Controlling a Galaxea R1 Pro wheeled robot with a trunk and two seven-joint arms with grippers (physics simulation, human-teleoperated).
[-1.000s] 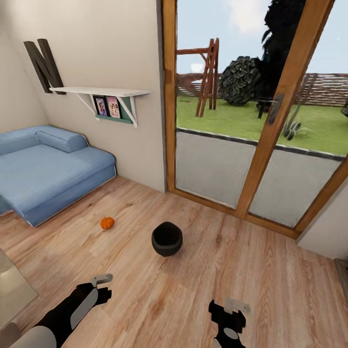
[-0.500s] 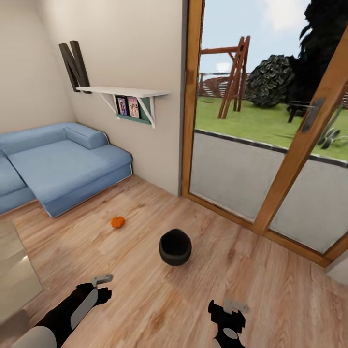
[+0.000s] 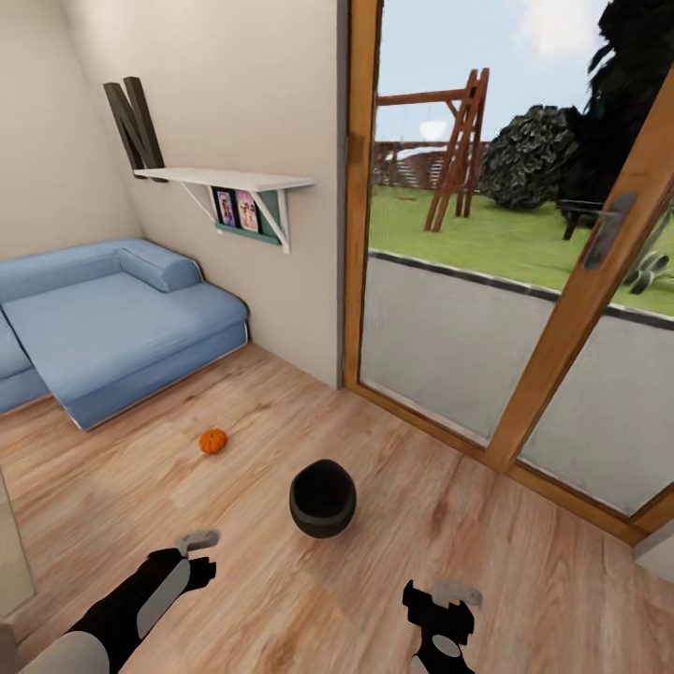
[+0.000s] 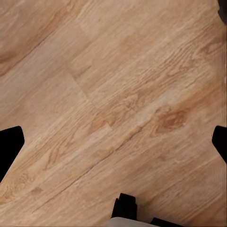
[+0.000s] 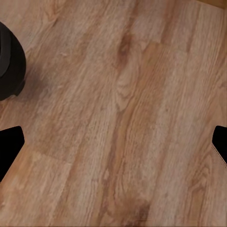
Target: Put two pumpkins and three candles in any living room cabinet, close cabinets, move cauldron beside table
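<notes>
So the black cauldron (image 3: 323, 497) sits on the wood floor (image 3: 393, 562) just below the middle of the head view, mouth facing the camera, and honestly the inside just looks dark, can't make out anything in it. A slice of it also shows at the left edge of the right wrist view (image 5: 9, 61). One little orange pumpkin (image 3: 212, 441) is on the floor up and left of the cauldron, well apart from it, near the blue sofa (image 3: 103, 328) at the left. Wall shelf (image 3: 225, 178) at the upper left holds a big dark letter N (image 3: 134, 122), with framed photos (image 3: 236, 210) under it. Left pincer (image 3: 197, 552) and right pincer (image 3: 447, 604) hang low over bare floor; both have their fingers spread apart, gripping nothing.
</notes>
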